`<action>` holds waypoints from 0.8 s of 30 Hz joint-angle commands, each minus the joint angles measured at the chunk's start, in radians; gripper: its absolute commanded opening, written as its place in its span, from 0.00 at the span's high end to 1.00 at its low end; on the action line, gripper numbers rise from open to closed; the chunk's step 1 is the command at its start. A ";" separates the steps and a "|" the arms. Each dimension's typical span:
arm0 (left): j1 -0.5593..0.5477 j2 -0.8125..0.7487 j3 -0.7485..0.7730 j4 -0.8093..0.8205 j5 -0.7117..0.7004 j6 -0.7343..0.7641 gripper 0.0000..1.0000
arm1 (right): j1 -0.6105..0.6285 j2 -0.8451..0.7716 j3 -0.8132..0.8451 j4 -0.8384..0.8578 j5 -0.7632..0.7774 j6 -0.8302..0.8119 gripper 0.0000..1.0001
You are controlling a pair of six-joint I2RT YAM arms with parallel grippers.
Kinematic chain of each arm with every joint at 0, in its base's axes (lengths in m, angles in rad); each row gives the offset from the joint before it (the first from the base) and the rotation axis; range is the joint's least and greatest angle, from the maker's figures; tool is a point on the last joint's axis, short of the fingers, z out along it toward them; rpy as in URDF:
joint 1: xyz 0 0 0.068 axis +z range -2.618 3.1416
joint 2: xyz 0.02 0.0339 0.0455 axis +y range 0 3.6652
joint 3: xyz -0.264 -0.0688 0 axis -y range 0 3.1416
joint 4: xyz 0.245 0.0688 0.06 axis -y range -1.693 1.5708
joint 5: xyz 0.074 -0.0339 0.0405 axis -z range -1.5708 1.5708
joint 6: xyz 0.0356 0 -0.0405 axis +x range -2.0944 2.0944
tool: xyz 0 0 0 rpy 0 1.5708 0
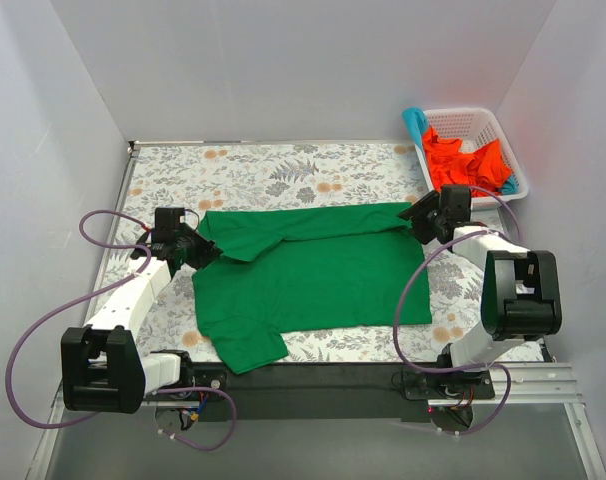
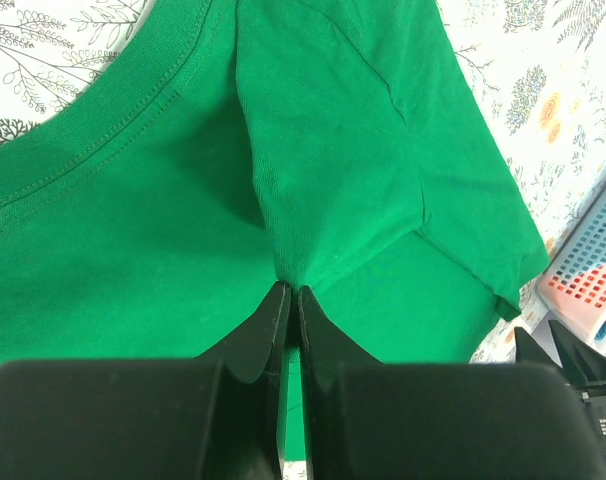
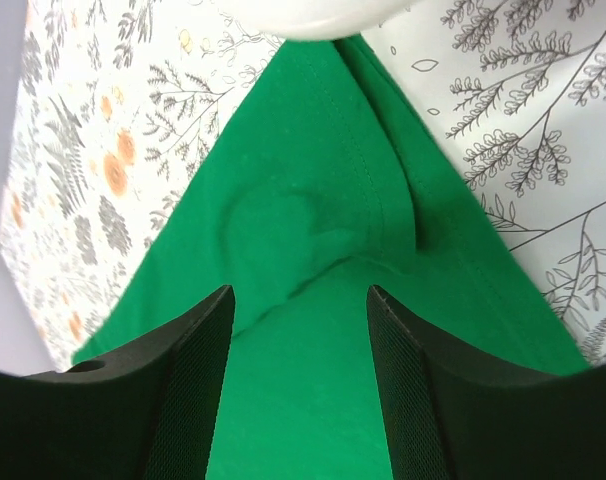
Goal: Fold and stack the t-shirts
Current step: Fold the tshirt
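A bright green t-shirt [image 1: 313, 270] lies spread on the floral table, its far long edge partly folded over toward the middle. My left gripper [image 1: 198, 252] is shut on a pinch of the green cloth near the collar [image 2: 83, 140], which rises to the fingertips [image 2: 268, 310]. My right gripper [image 1: 420, 222] is open at the shirt's far right corner, with green cloth [image 3: 303, 330] lying between its fingers [image 3: 198, 330]. Orange-red shirts [image 1: 463, 160] and a teal-blue one [image 1: 415, 122] sit in the basket.
A white lattice basket [image 1: 511, 150] stands at the far right corner, and part of it shows in the left wrist view [image 2: 593, 275]. Floral tablecloth [image 1: 283, 170] shows beyond the shirt. White walls close in on three sides.
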 commanded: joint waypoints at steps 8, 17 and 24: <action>0.005 -0.006 0.032 -0.005 0.004 0.020 1.00 | 0.001 0.080 -0.044 0.086 0.031 0.168 0.39; 0.005 -0.012 0.036 -0.014 -0.014 0.029 1.00 | -0.002 0.112 -0.042 0.109 0.065 0.168 0.52; 0.005 -0.024 0.050 -0.036 -0.026 0.028 1.00 | -0.011 0.069 -0.069 0.136 0.089 0.178 0.50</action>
